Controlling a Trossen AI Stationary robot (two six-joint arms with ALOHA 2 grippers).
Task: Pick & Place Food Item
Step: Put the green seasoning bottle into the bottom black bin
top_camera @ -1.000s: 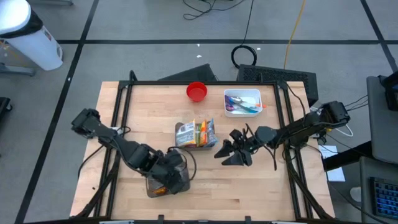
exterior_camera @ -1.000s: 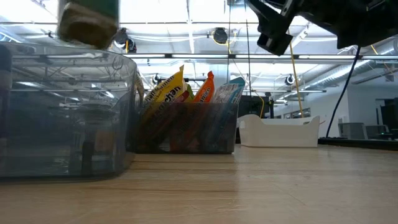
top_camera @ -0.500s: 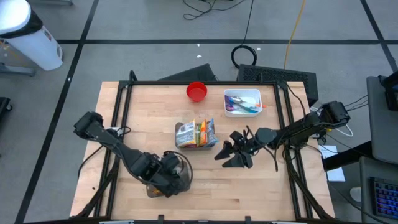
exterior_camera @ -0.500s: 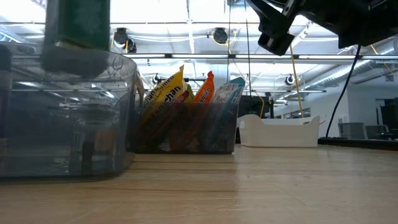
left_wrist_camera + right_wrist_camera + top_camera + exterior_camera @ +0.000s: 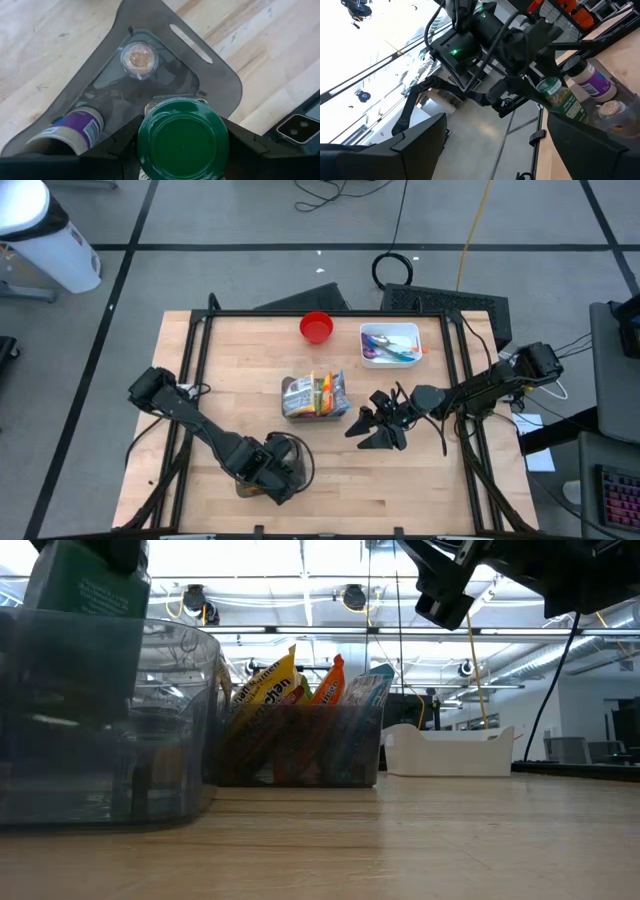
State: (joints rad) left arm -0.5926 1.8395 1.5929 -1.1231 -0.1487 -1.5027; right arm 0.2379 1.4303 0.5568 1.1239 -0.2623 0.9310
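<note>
Lowered green-lid jar (image 5: 183, 140) into grey bin (image 5: 220, 75) since before, left claw (image 5: 268, 473) clamped round lid; rigid, probably slippery; right claw (image 5: 372, 425) wide, idle.

Little can be read here. In the low view, the yellow snack packet (image 5: 266, 688) standing in the dark bin (image 5: 300, 745) bears dark lettering, perhaps ending in "han". The green jar's label (image 5: 88, 595) shows small print too fine to make out.

Red bowl (image 5: 316, 327) beside white tray (image 5: 390, 345), contents unclear.
</note>
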